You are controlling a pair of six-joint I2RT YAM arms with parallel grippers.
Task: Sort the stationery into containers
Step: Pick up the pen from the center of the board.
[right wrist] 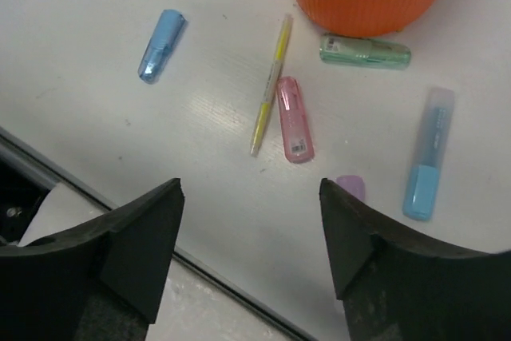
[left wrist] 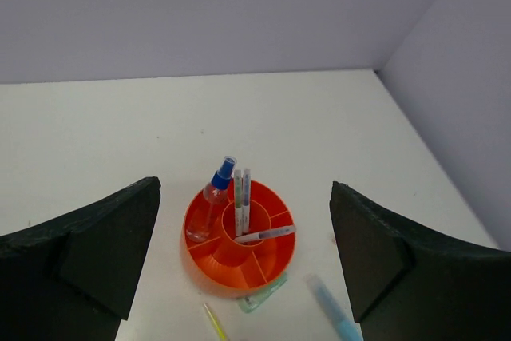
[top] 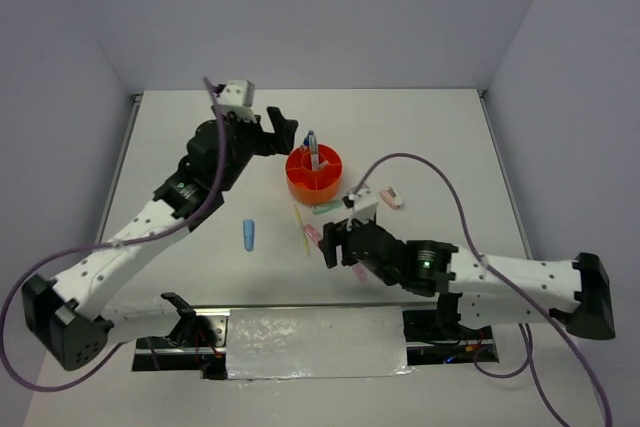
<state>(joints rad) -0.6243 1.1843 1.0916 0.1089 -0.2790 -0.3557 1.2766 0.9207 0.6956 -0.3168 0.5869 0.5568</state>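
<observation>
The right gripper (right wrist: 249,189) hangs released above the pink marker (right wrist: 294,119). The marker lies flat on the tabletop (right wrist: 96,117), just beside the yellow pen (right wrist: 269,84) and near the orange organiser (right wrist: 367,5). Expect light, rigid, slick plastic. Grasp across mid-barrel, clear of the pen. The left gripper (top: 278,133) is spread wide and empty.

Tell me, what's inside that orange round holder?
A clear spray bottle with a blue cap, two thin pens upright in the centre cup, one pen lying across the dividers. The cup's bottom is hidden.
</observation>
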